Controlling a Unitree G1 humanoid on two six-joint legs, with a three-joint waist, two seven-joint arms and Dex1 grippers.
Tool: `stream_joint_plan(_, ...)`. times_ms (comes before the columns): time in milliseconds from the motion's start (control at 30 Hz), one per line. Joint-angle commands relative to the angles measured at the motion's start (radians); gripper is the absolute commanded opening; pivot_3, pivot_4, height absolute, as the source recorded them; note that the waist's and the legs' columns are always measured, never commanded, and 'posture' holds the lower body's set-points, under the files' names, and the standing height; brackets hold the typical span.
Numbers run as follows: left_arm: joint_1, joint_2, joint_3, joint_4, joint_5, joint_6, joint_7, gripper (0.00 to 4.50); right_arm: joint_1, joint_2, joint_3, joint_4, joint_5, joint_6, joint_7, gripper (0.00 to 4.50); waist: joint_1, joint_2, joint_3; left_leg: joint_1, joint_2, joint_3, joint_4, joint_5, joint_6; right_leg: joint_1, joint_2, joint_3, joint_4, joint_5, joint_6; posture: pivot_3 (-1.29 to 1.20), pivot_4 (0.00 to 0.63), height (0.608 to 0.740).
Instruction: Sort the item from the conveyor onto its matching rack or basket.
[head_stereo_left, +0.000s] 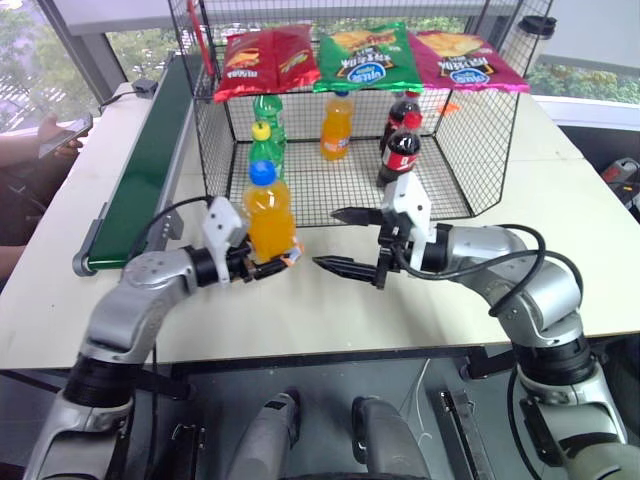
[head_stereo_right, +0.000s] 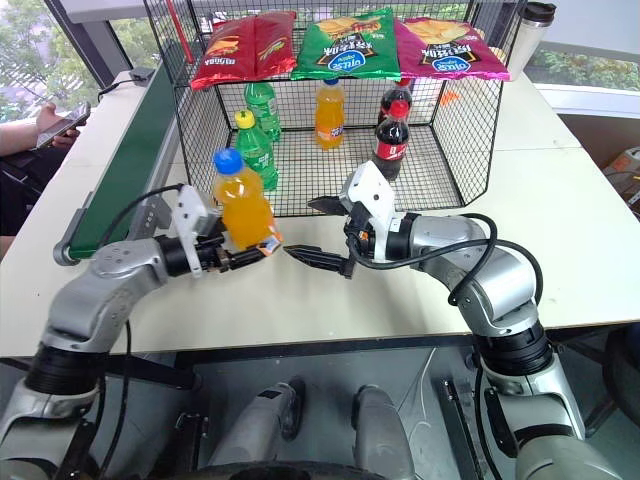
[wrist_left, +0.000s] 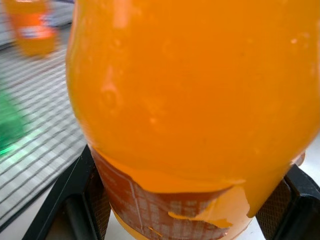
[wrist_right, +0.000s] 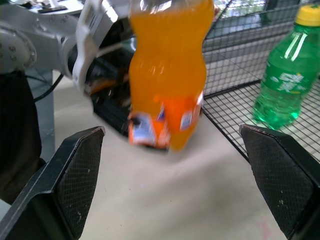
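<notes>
Clearly mid-handover, the left gripper (head_stereo_left: 268, 262) pinches the blue-capped orange bottle (head_stereo_left: 269, 215) low on its label, upright above the table before the wire cage (head_stereo_left: 480, 150), while the right gripper (head_stereo_left: 345, 240) waits spread wide and must next close around it.

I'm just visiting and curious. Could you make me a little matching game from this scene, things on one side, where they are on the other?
Things:
1. orange bottle with blue cap
2. cola bottles
3. snack bags
4. right gripper

Places or states:
A. on top of the wire cage
B. open, holding nothing
C. upright on the cage floor
D. clamped in the left gripper

Pairs: 1-D, 2-C, 3-A, 4-B
</notes>
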Motion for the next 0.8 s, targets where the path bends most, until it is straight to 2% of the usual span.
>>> stream_joint_plan(33, -0.041, -0.031, -0.036, 0.007, 0.026, -0.069, -0.054, 3.0, 0.002, 0.001, -0.018, 0.01, -0.014, -0.032, -0.009, 4.5, 0.0, 0.0, 0.0, 0.0, 0.0, 0.0, 0.0, 0.0, 0.0, 0.0, 0.0, 0.0, 0.0, 0.0, 0.0, 0.0, 0.15, 0.739)
stream_joint_plan(267, -0.068, -0.088, -0.088, 0.074, 0.082, -0.123, -0.093, 3.0, -0.03, 0.031, -0.004, 0.086, -0.046, -0.07, -0.013, 4.5, -0.002, 0.0, 0.0, 0.0, 0.0, 0.0, 0.0, 0.0, 0.001, 0.0, 0.001, 0.0, 0.001, 0.0, 0.0, 0.0, 0.15, 0.739)
stream_joint_plan(633, -0.07, -0.123, -0.086, 0.068, 0.106, -0.12, -0.102, 3.0, -0.083, 0.086, 0.02, 0.133, -0.065, -0.098, -0.004, 4.5, -0.001, 0.0, 0.0, 0.001, 0.0, 0.0, 0.001, 0.001, 0.002, 0.0, 0.001, 0.0, 0.001, 0.001, 0.001, 0.0, 0.15, 0.739)
stream_joint_plan(733, -0.069, -0.129, -0.085, 0.064, 0.106, -0.118, -0.098, 3.0, -0.097, 0.099, 0.018, 0.145, -0.068, -0.103, -0.006, 3.63, -0.002, 0.0, 0.0, 0.001, 0.0, 0.0, 0.001, 0.001, 0.002, 0.0, 0.001, 0.0, 0.001, 0.001, 0.002, 0.0, 0.15, 0.739)
stream_joint_plan(800, -0.07, -0.133, -0.085, 0.063, 0.107, -0.113, -0.096, 3.0, -0.105, 0.108, 0.014, 0.15, -0.065, -0.104, -0.006, 2.68, -0.002, 0.0, 0.0, 0.001, 0.0, 0.0, 0.001, 0.001, 0.002, 0.0, 0.001, 0.0, 0.002, 0.002, 0.004, 0.0, 0.15, 0.739)
